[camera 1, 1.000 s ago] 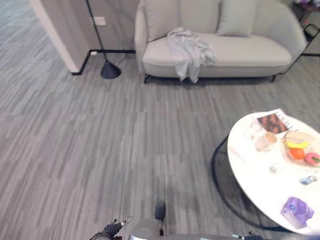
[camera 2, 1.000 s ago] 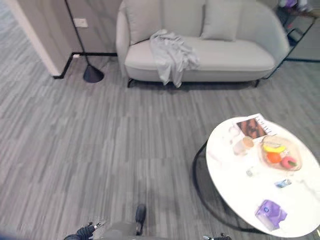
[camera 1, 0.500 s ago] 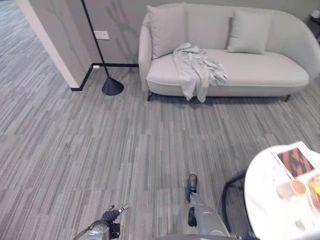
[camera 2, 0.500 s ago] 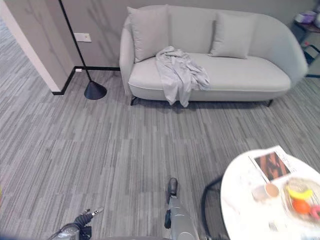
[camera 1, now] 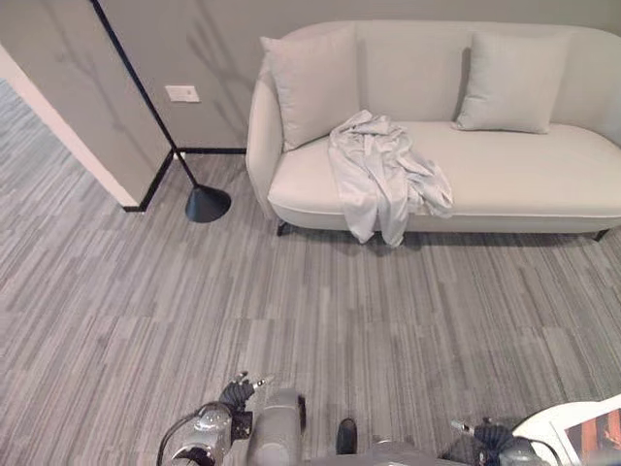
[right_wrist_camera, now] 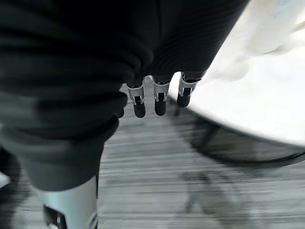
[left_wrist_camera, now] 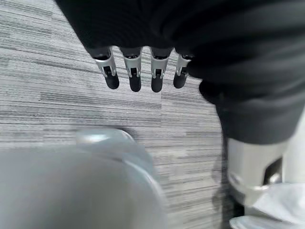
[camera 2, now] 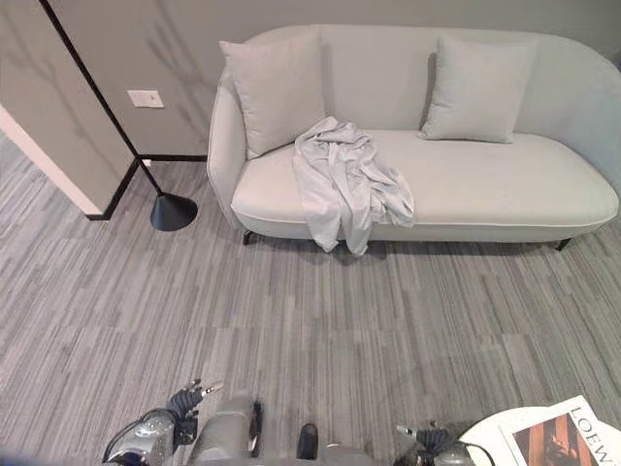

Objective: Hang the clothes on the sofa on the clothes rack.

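Approach to the sofa

The grey garment (camera 1: 384, 175) drapes over the far sofa (camera 1: 505, 170) seat's front edge. Left hand (left_wrist_camera: 138, 71) and right hand (right_wrist_camera: 157, 98) hang empty, fingers straight. Best to close in squarely before reaching.

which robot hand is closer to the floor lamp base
Left. The left robot hand hangs low on the floor lamp base's side; the right robot hand is further off, by the round table.

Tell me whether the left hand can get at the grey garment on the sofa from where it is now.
Probably not yet. The left hand hangs open and low over the floor, while the grey garment lies draped over the sofa seat's front edge, across a stretch of bare floor. Nothing blocks the way.
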Robot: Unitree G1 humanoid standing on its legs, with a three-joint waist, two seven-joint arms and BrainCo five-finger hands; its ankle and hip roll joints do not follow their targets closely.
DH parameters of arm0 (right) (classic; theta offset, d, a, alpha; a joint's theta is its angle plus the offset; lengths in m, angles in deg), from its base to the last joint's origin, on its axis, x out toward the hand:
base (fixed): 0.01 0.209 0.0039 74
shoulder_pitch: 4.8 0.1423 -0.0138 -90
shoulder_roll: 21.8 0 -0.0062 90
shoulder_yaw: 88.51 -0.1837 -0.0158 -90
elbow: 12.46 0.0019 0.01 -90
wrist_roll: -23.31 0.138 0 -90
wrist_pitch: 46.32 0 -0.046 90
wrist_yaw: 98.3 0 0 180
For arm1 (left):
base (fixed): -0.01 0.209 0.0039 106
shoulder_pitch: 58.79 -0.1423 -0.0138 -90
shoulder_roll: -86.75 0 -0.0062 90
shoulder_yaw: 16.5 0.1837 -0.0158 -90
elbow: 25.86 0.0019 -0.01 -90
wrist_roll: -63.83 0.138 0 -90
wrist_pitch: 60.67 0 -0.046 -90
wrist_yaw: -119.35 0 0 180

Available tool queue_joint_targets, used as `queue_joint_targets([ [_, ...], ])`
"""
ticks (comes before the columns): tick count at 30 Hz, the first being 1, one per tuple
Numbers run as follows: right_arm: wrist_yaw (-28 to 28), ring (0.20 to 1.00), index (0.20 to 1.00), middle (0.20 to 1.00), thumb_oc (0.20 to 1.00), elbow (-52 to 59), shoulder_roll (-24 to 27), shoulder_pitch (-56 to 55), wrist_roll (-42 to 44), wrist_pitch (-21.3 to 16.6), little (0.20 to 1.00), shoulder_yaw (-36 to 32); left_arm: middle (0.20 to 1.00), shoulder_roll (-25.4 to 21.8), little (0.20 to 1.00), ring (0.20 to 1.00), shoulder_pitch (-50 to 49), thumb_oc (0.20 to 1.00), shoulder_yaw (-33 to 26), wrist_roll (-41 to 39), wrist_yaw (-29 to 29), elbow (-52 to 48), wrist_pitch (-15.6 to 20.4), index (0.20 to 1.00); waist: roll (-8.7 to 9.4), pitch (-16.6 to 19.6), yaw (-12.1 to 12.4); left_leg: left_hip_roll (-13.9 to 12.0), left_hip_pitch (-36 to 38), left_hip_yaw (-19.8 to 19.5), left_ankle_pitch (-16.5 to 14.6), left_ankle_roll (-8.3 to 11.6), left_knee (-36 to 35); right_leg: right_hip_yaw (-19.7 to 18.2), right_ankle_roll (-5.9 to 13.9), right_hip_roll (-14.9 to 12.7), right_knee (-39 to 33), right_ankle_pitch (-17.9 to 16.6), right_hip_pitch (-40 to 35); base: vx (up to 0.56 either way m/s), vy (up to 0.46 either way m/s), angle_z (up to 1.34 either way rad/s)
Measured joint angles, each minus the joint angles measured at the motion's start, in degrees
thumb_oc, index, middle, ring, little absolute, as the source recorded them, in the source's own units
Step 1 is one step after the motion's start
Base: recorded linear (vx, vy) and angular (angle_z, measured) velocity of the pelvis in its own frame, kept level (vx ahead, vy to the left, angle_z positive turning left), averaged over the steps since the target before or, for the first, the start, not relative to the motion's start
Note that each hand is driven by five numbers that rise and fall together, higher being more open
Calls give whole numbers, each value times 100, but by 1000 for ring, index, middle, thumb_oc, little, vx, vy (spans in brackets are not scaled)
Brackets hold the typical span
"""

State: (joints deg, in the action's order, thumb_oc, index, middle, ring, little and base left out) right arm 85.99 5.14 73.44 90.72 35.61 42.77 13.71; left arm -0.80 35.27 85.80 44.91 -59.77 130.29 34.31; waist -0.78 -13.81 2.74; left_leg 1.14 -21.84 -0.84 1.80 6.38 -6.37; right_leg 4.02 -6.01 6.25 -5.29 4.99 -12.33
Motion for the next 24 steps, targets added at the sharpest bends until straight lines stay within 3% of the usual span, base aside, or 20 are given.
queue_joint_targets([
  [1,17,1000,1000,1000,1000,-25,90,-2,-2,-27,1000,-138,1000,-56,1000,1000,-349,1000,-74,13,-22,58,-101,1000,-170,-40,298,61,-109,257,57,4,37,-326,-13,6,-9,187,-541,798,139,-103],
  [2,7,1000,1000,1000,1000,-38,23,-153,-25,-103,1000,-140,1000,-198,1000,1000,-514,1000,-166,37,-17,159,-107,1000,-69,63,304,240,-77,590,-16,-112,118,-343,18,-89,-14,601,-882,669,161,-126],
  [3,2,1000,1000,1000,1000,-216,-155,-278,-153,-57,1000,-149,1000,-281,1000,1000,-650,1000,-411,38,-30,373,-106,1000,268,251,433,367,-48,782,72,-567,1033,-588,105,-360,17,896,-1197,844,226,-56],
  [4,2,1000,1000,1000,1000,-419,-359,-499,-281,-70,1000,49,1000,-165,1000,1000,-831,1000,-750,44,-29,668,-143,1000,454,614,307,578,575,501,730,-1174,1062,-730,428,-491,621,1028,-1435,781,208,-82],
  [5,-40,1000,1000,1000,1000,-617,-619,-651,-374,-56,1000,37,1000,-80,1000,1000,-797,1000,-681,47,4,729,-133,1000,666,774,348,682,1088,489,735,-1282,907,-843,828,-651,1570,925,-1266,803,256,-79],
  [7,-136,1000,1000,1000,1000,-507,-804,-672,-530,-61,1000,139,1000,-116,1000,1000,-498,1000,-541,67,40,686,-143,1000,658,1069,258,726,1738,528,230,-1501,796,-563,1533,-827,4846,623,242,472,254,-62],
  [8,-162,1000,1000,1000,1000,-183,-730,-656,-555,-68,1000,67,1000,-158,1000,1000,-233,1000,-387,64,41,527,-84,1000,510,1053,109,744,2100,437,225,-1569,558,-258,1704,-1010,7046,87,1620,288,223,15],
  [9,-154,1000,1000,1000,1000,-102,-677,-657,-555,-60,1000,70,1000,-154,1000,1000,-104,1000,-298,67,49,480,-46,1000,387,1024,40,747,2332,320,164,-1641,494,-131,1560,-1180,7325,-1,2091,341,171,45],
  [11,-75,1000,1000,1000,1000,-97,-541,-653,-504,-72,1000,2,1000,-157,1000,1000,-15,1000,-131,72,39,433,-24,1000,233,1014,-5,823,2681,132,-63,-1706,469,223,1277,-1796,6883,170,2820,334,-33,57],
  [12,-84,1000,1000,1000,1000,-14,-367,-670,-504,-73,1000,13,1000,-151,1000,1000,9,1000,-93,119,26,409,-47,1000,148,981,-22,798,2838,-36,-257,-1480,427,551,1085,-2031,5799,366,3006,286,-120,61],
  [13,-87,1000,1000,1000,1000,91,-244,-668,-508,-76,1000,19,1000,-192,1000,1000,-2,1000,-122,160,4,402,-57,1000,26,940,-4,786,2900,-79,-235,-1448,445,820,1125,-2079,3956,317,2947,358,-202,63],
  [14,-88,1000,1000,1000,1000,144,-208,-657,-509,-78,1000,19,1000,-230,1000,1000,5,1000,-109,160,-27,394,-71,1000,43,906,-39,802,2951,-124,-251,-1435,426,795,1162,-2057,3182,234,3010,482,-257,69],
  [15,-91,1000,1000,1000,1000,147,-178,-688,-502,-73,1000,13,1000,-246,1000,1000,-28,1000,-163,161,-67,348,-74,1000,-14,792,-71,754,3116,-300,-521,-1053,406,673,1291,-1860,2448,-6,3126,500,-252,55],
  [16,-109,1000,1000,1000,1000,161,-180,-657,-503,-68,1000,21,1000,-270,1000,1000,-81,1000,-304,162,-92,393,-91,1000,34,755,-71,695,3133,-348,-769,-764,491,394,1360,-1495,1206,-298,3067,418,-205,60],
  [17,-107,1000,1000,1000,1000,208,-217,-596,-504,-73,1000,-3,1000,-325,1000,1000,-6,1000,-395,166,-104,565,-104,1000,125,610,-108,691,3373,-537,-818,-817,441,-63,1551,-1049,-59,-666,3030,371,-219,72],
  [20,-111,1000,1000,1000,1000,17,-309,-693,-515,60,1000,-157,1000,-258,1000,1000,-1,1000,-315,208,-119,589,-90,1000,223,431,-259,696,3851,-607,-838,-835,348,172,1233,-816,426,-1121,3071,193,-151,92],
  [21,-111,1000,1000,1000,1000,9,-313,-774,-519,54,1000,-160,1000,-233,1000,1000,-65,1000,-294,209,-114,570,-80,1000,287,441,-251,748,4014,-617,-846,-824,341,221,979,-792,685,-1161,3010,325,-329,99],
  [22,-123,1000,1000,1000,1000,-35,-307,-918,-528,44,1000,-218,1000,-199,1000,1000,-243,1000,-283,210,-114,473,-77,1000,489,518,-282,837,4326,-741,-901,-735,354,164,540,-766,836,-1402,2685,242,-268,104],
  [23,-117,1000,1000,1000,1000,-99,-250,-927,-537,49,1000,-302,1000,-96,1000,1000,-248,1000,-283,210,-120,481,-89,1000,451,543,-303,724,4443,-834,-929,-690,359,154,427,-721,847,-1714,2587,279,-312,97],
  [24,-108,1000,1000,1000,1000,-131,-201,-927,-542,49,1000,-397,1000,-12,1000,1000,-257,1000,-261,212,-103,463,-82,1000,309,572,-261,640,4437,-776,-937,-666,510,238,290,-620,755,-1645,2488,127,-139,44],
])
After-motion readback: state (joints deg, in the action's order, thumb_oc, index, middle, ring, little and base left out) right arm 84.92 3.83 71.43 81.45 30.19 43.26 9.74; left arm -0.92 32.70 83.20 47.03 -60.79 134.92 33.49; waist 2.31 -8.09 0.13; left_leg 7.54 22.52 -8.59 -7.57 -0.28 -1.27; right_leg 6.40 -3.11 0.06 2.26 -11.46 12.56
